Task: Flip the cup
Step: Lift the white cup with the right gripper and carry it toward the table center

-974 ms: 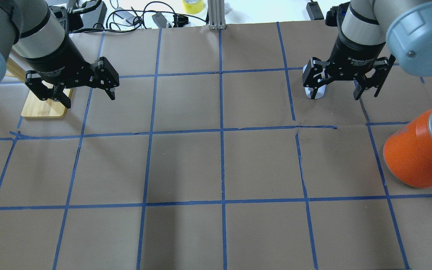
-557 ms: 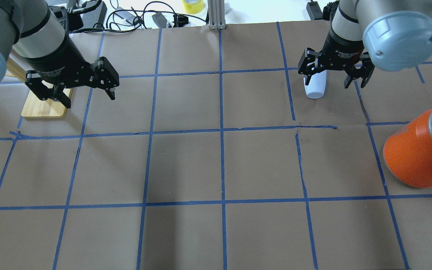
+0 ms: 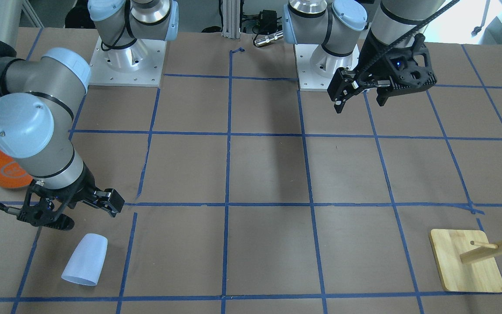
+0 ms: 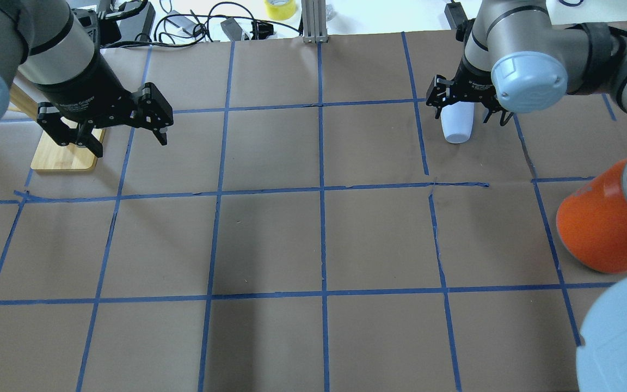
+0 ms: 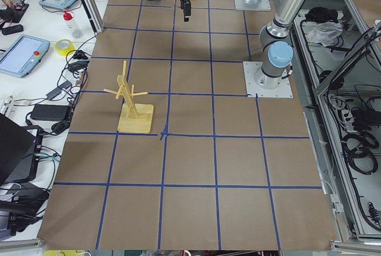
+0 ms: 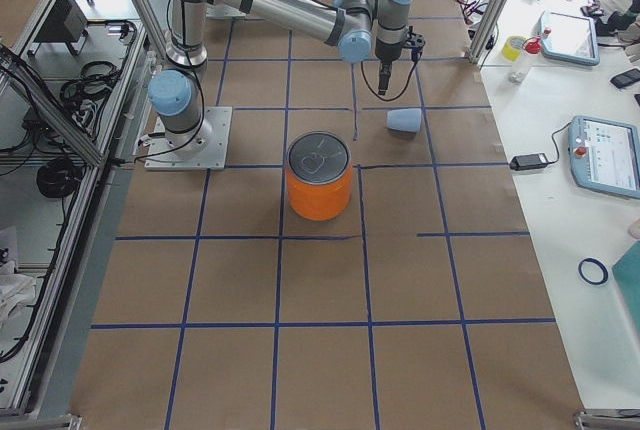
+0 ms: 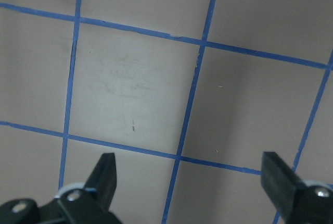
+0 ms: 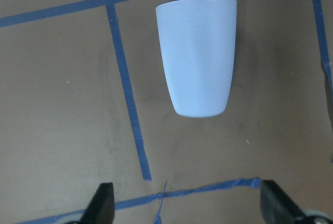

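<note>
In the front-facing view, the cup (image 3: 84,259) lies on its side on the table (image 3: 268,174) at lower left, rim toward the bottom edge. It is just below the right claw (image 3: 86,216), which is spread wide and empty. Being smooth and tapered, the cup could roll, or squirt out along its taper if pinched off-centre. The left claw (image 3: 359,104), at upper right, is also wide and empty.

In the overhead view, the cup sits at upper right with the claw partly over it. Too low a descent could jam the fingertips into the table.

In the right-side view, the orange can (image 6: 320,175) stands near, and the arm might brush it.

In the right wrist view, the cup is pale blue-white, matte and unmarked. It sits at upper centre with the wider rim at top, and both fingers (image 8: 101,206) are clear of it.
</note>
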{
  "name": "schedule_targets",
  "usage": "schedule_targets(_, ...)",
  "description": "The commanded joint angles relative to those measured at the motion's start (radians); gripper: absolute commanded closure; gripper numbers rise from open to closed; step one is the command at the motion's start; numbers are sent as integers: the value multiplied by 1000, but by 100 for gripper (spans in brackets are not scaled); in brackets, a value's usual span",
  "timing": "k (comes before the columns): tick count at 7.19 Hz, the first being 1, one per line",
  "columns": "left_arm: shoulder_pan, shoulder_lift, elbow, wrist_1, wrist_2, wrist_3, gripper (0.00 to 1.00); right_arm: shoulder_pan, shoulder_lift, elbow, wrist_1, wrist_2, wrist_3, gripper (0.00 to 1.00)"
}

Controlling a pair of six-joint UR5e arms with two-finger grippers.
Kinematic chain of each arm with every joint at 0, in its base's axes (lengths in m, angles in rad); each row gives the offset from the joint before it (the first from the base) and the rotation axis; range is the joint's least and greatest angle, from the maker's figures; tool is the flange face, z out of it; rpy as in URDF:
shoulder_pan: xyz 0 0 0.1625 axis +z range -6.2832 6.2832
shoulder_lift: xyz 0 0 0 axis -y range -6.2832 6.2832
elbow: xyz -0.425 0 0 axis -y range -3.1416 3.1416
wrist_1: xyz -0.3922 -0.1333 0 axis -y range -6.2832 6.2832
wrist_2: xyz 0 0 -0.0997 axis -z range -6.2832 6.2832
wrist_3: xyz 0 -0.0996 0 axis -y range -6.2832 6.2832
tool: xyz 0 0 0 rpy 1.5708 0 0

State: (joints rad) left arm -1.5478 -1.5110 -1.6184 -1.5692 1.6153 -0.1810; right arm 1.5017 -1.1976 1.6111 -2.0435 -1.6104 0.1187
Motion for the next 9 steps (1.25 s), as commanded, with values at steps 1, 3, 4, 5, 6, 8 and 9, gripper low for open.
schedule_targets(1, 0, 0, 0, 0, 0, 0, 0, -23, 90, 0, -149, 0, -49, 0)
schedule_targets(3, 0, 0, 0, 0, 0, -2, 0, -34, 169, 0, -261, -2, -53, 0)
schedule_targets(4, 0, 0, 2, 0, 0, -2, 0, -32, 197, -3, -273, 0, -48, 0)
schedule_targets(5, 0, 0, 2, 0, 2, 0, 0, -32, 217, -16, -288, 1, -48, 0)
schedule_targets(6, 0, 0, 2, 0, 0, 0, 0, -32, 231, -14, -328, 1, -50, 0)
schedule_targets(8, 0, 0, 2, 0, 0, 0, 0, -34, 257, -16, -345, 3, -56, 24)
schedule_targets(9, 0, 0, 2, 0, 0, 0, 0, -34, 257, -16, -345, 1, -54, 75)
